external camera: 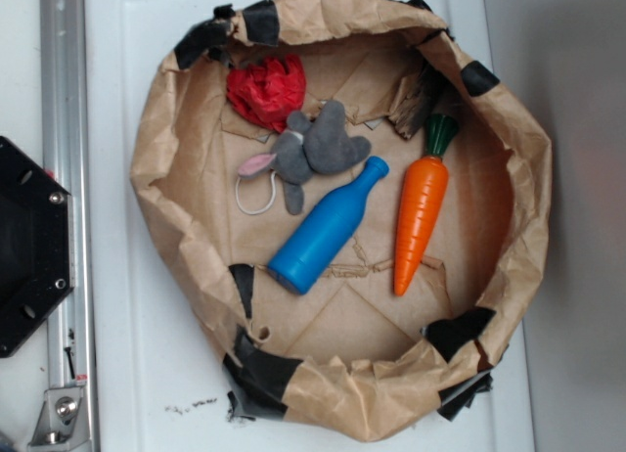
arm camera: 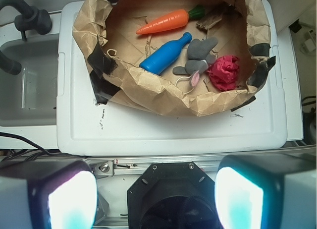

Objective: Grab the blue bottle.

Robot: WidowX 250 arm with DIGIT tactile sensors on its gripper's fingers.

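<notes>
The blue bottle (external camera: 326, 230) lies on its side in the middle of a brown paper nest (external camera: 176, 129), neck toward the upper right. In the wrist view the blue bottle (arm camera: 164, 54) lies far ahead inside the same paper nest (arm camera: 163, 92). My gripper (arm camera: 156, 199) is open, its two fingers wide apart at the bottom of the wrist view with nothing between them. It hangs above the black robot base (arm camera: 173, 199), well short of the bottle. The gripper does not show in the exterior view.
An orange carrot (external camera: 423, 212) with a green top lies right of the bottle. A grey plush mouse (external camera: 308, 154) touches the bottle's neck end, and a red crumpled wad (external camera: 266, 90) sits behind it. The nest rests on a white lid (arm camera: 148, 130). A sink (arm camera: 25, 85) is at left.
</notes>
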